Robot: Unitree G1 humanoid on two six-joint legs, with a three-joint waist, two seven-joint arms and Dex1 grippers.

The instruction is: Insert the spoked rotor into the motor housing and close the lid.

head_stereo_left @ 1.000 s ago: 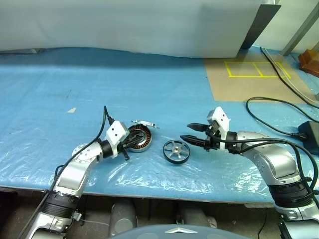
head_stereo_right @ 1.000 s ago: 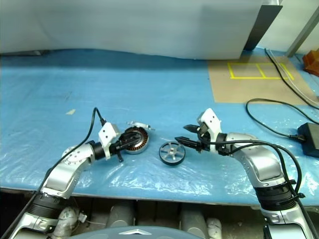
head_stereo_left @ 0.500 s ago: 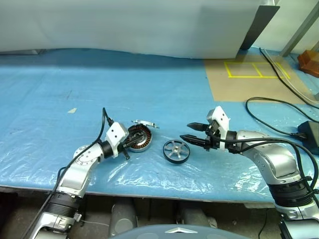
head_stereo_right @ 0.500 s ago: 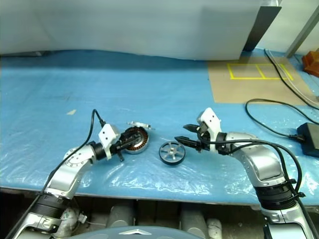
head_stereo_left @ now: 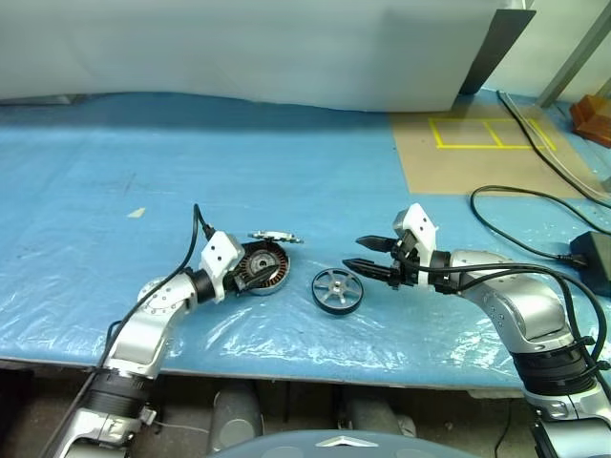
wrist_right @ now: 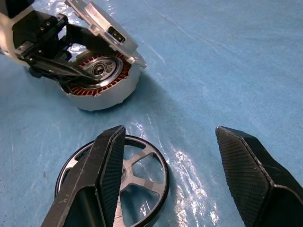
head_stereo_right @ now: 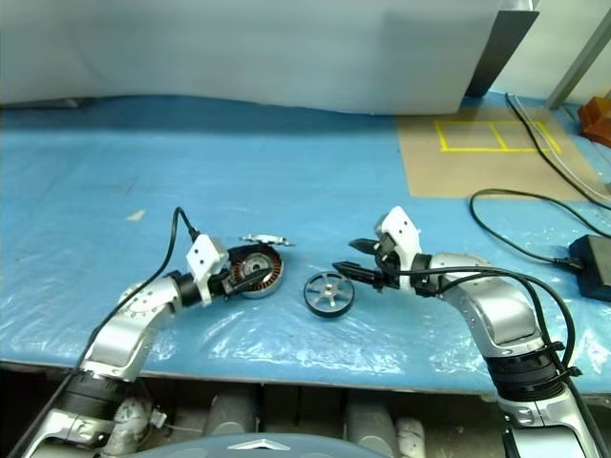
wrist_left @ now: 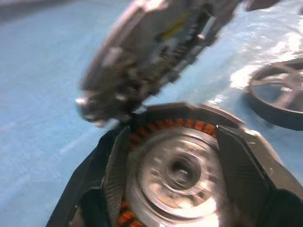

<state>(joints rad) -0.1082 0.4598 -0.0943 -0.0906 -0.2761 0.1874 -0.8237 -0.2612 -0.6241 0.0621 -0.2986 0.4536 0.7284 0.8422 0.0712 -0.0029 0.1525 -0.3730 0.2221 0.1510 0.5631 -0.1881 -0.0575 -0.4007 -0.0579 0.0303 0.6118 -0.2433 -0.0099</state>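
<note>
The motor housing [head_stereo_left: 264,270], a silver cup with copper windings, lies on the blue sheet. Its lid [head_stereo_left: 275,236] stands tilted up at the far rim, hinged open [wrist_left: 156,42]. My left gripper [head_stereo_left: 250,273] is open, and its fingers [wrist_left: 97,179] reach over the winding ring on either side of the pale centre [wrist_left: 177,170]; I cannot tell whether they touch it. The spoked rotor [head_stereo_left: 338,290] lies flat just right of the housing. My right gripper [head_stereo_left: 355,252] hovers open over the rotor's right edge, holding nothing [wrist_right: 170,131].
Black cables [head_stereo_left: 516,224] and a black power adapter [head_stereo_left: 597,258] lie to the right of my right arm. A brown board with yellow tape [head_stereo_left: 477,143] is at the back right. The table's front edge [head_stereo_left: 286,367] runs close below both arms.
My left gripper's fingers have spread apart over the housing. The right arm and the rotor have stayed put.
</note>
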